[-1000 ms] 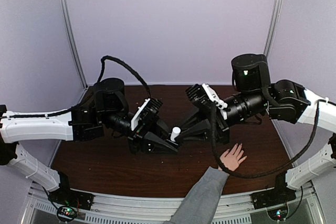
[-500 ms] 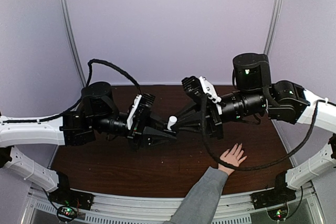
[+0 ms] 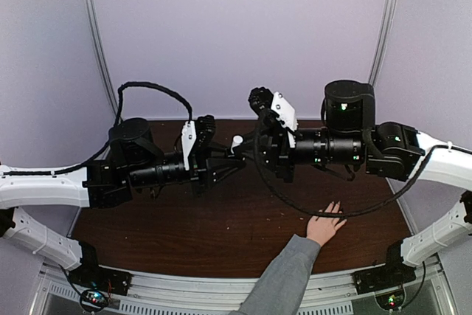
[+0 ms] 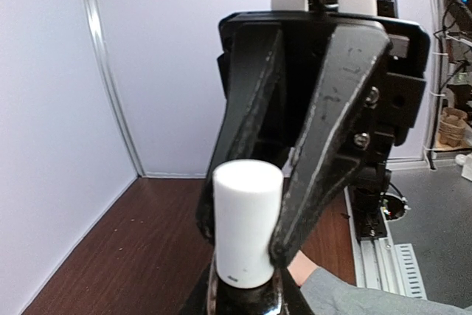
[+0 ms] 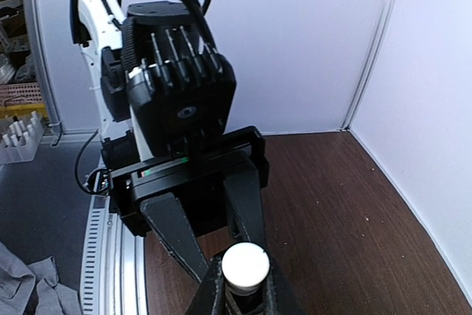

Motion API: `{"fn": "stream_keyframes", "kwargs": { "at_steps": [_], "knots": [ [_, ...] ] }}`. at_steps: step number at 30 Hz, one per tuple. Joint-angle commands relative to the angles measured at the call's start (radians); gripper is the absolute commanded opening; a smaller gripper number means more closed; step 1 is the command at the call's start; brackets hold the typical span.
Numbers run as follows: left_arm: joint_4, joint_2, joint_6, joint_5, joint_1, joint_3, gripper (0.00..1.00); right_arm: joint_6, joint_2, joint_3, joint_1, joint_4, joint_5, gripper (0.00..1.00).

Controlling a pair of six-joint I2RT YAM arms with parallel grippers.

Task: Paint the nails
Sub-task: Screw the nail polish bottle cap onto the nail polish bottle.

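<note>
Top external view: left fingers (image 3: 223,167) and right fingers (image 3: 258,142) both clamped the white-capped bottle (image 3: 237,140) midair. The hand (image 3: 324,228) rested flat on the table (image 3: 184,234).

Tiny pale nails (image 3: 335,206) at the tips of a light hand (image 3: 324,228) with a grey sleeve (image 3: 284,278). Resting flat on the brown bench (image 3: 221,234), palm down, fingers spread a little. Pointing away, toward the back wall. Near the front right part of the bench. Far too small here to tell any colour or paint on them.
</note>
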Motion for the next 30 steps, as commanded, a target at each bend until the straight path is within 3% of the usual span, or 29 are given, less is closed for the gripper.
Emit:
{"fn": "stream_keyframes", "kwargs": {
  "at_steps": [1,12,18,20,22,27,30],
  "knots": [
    [0.147,0.021,0.037,-0.165,-0.001,0.014,0.00,0.076,0.045,-0.028,0.007,0.054,0.164,0.00],
    [0.299,0.144,0.016,-0.415,-0.002,0.018,0.00,0.189,0.113,-0.059,0.012,0.137,0.443,0.00],
    [0.320,0.171,0.001,-0.441,-0.005,0.020,0.00,0.209,0.122,-0.060,0.012,0.150,0.457,0.00],
    [0.309,0.162,-0.002,-0.397,-0.003,0.017,0.00,0.194,0.108,-0.070,0.012,0.160,0.438,0.06],
    [0.285,0.149,-0.003,-0.349,-0.003,0.014,0.00,0.188,0.095,-0.073,0.012,0.159,0.428,0.21],
    [0.198,0.100,0.007,-0.278,0.000,0.005,0.00,0.125,0.047,-0.076,0.009,0.128,0.367,0.44],
    [0.129,0.068,0.005,-0.189,0.004,0.009,0.00,0.086,0.012,-0.080,0.008,0.112,0.292,0.54]
  ]
}}
